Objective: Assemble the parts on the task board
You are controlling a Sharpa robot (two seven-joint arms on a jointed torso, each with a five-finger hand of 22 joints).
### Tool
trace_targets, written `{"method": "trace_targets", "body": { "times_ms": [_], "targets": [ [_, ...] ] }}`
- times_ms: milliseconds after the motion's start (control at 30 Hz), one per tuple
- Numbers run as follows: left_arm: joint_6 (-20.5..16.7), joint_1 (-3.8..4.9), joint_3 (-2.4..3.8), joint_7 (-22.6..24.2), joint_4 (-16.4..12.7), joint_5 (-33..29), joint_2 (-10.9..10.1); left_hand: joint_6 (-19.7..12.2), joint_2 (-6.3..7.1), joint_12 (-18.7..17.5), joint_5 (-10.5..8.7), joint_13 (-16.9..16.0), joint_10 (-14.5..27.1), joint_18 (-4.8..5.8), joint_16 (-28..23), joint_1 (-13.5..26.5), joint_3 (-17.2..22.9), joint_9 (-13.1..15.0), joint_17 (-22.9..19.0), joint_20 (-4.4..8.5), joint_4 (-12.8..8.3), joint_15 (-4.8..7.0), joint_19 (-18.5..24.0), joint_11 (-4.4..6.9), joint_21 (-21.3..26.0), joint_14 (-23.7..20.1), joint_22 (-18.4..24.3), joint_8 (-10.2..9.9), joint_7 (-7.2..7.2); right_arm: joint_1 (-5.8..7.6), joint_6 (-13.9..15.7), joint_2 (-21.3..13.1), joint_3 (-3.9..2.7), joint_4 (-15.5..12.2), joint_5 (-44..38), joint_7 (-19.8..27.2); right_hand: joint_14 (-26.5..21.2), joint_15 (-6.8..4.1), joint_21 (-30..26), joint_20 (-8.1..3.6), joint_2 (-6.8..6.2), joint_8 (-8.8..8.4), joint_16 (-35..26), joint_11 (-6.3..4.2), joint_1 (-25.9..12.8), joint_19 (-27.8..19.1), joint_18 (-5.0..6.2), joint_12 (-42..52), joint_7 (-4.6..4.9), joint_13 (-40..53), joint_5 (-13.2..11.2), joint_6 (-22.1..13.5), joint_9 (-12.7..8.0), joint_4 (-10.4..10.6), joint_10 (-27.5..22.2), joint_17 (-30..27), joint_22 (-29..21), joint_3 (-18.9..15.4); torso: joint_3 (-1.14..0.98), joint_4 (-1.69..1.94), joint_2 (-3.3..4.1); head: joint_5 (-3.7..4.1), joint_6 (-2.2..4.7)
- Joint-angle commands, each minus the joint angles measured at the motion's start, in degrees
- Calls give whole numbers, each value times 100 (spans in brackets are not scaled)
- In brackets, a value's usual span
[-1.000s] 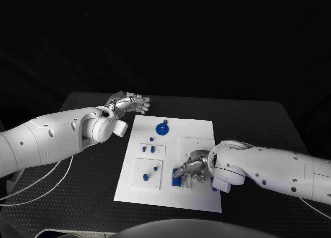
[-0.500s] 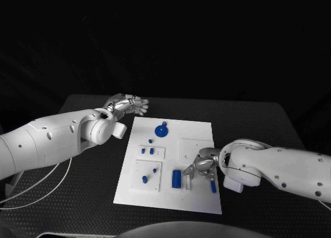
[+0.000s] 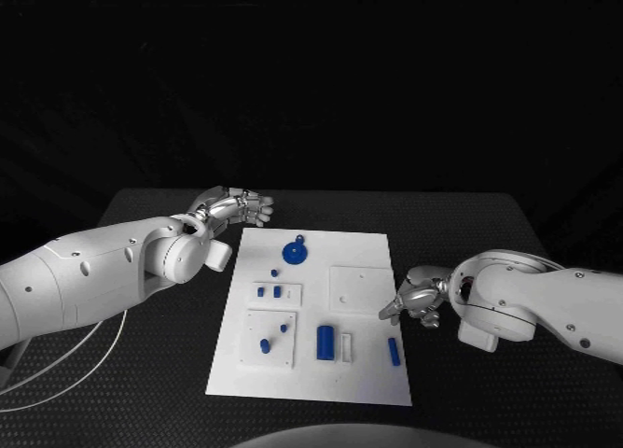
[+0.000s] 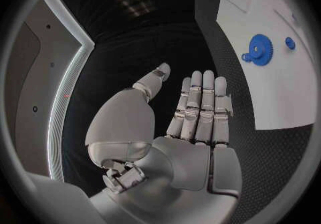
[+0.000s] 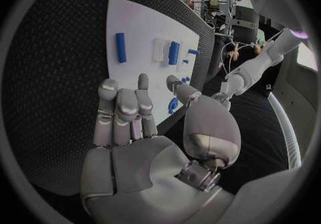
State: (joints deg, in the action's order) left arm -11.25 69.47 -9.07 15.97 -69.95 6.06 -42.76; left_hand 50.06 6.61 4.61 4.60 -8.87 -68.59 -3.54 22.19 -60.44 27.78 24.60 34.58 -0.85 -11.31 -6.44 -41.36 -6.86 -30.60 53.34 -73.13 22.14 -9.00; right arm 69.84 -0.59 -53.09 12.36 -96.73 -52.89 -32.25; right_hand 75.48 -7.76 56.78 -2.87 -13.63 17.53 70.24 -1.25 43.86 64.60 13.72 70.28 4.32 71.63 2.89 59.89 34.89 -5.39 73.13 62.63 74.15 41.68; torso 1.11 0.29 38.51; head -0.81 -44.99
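The fingers (image 5: 123, 107) of the right hand (image 3: 417, 304) stand side by side and only lightly curled, the thumb apart from them, with nothing between them; this hand hovers just off the right edge of the task board (image 3: 366, 252), level with the board's middle, and the white right arm (image 3: 554, 301) runs away from it to the picture's right edge. The fingers (image 4: 200, 101) of the left hand (image 3: 235, 205) are stretched out straight and pressed close together, thumb held apart, and they hold nothing; this hand hangs above the black tabletop (image 3: 513, 233) just beyond the board's far left corner, with the left arm (image 3: 97, 275) behind it reaching to the picture's left edge. The white task board lies flat in the middle of the tabletop between the two hands. On it, nearest the left hand, a blue gear (image 3: 294, 250) sits at the far end; in the left wrist view the same gear (image 4: 261, 48) shows with a small blue knob (image 4: 289, 43) just beside it. Below the gear two small blue pieces (image 3: 269, 292) stand side by side in a raised block, and further toward the near edge two more small pieces (image 3: 271, 338) sit in a second block. A blue cylinder (image 3: 326, 343) lies lengthwise near the board's middle, and a slimmer blue pin (image 3: 393, 350) lies close to the right edge, near the right hand but not touching it
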Motion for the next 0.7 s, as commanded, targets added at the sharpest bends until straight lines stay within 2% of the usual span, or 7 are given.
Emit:
{"method": "trace_targets", "body": {
  "times_ms": [33,100,267,367,500,700],
  "targets": [
    [87,3,-1,94,-16,-13,22,-7,7,-15,-17,4,-12,-98,-42,14,14,-8,10,-14,32,-31,-12,-3,36,11,-12,27,18,-11,-471,-47,34,-37,-391,-163,8,-30,30,-18,117,28,32,-84,45,5,128,4,-4,-21,5,35,11,-49,110,5,-9,-16,0,-12,-2,35,2],
    [92,3,-3,100,-18,-13,19,13,-13,-4,-14,0,-34,-97,-50,29,12,-8,19,-15,49,-31,-14,14,39,13,-17,40,27,-33,-476,-62,50,-26,-449,-187,6,-30,29,-16,156,27,32,-86,61,-1,128,-6,-6,-28,5,42,13,-63,110,5,-9,-8,-3,-12,-2,58,-3],
    [95,1,-9,125,-2,-13,34,15,-19,-3,-10,0,-38,-99,-55,24,15,-10,23,-14,47,-30,-14,19,42,13,-21,43,31,-89,-535,-48,116,8,-696,-206,7,-31,30,-14,170,30,32,-88,65,-5,128,4,-10,-18,3,58,14,-76,124,4,-9,-7,7,-27,-13,114,-21],
    [98,1,-9,133,-8,-13,47,16,-20,-3,-9,0,-39,-99,-57,22,15,-10,25,-13,45,-30,-14,20,42,13,-22,44,32,-176,-596,-39,131,20,-742,-208,7,-31,32,-12,167,32,34,-90,64,-7,128,8,-12,-14,2,67,15,-83,131,5,-9,-10,9,-32,-17,132,-45],
    [108,1,-10,152,-31,-13,53,15,-21,-3,-9,0,-39,-99,-59,20,14,-11,27,-13,43,-30,-14,20,43,13,-23,44,32,-280,-583,31,158,71,-783,-209,8,-32,34,-8,138,31,36,-91,48,-9,128,4,-13,-17,-3,75,16,-87,134,5,-8,-24,12,-22,-15,164,-62],
    [112,1,-10,169,-47,-13,60,15,-25,-3,-8,0,-39,-99,-61,20,14,-13,29,-13,43,-30,-14,20,44,13,-24,44,32,-431,-494,146,171,117,-1259,-219,8,-33,37,-5,79,26,38,-93,33,-10,128,0,-15,-17,-7,80,16,-82,139,5,-8,-30,5,-30,-10,167,-84]
  ]
}}
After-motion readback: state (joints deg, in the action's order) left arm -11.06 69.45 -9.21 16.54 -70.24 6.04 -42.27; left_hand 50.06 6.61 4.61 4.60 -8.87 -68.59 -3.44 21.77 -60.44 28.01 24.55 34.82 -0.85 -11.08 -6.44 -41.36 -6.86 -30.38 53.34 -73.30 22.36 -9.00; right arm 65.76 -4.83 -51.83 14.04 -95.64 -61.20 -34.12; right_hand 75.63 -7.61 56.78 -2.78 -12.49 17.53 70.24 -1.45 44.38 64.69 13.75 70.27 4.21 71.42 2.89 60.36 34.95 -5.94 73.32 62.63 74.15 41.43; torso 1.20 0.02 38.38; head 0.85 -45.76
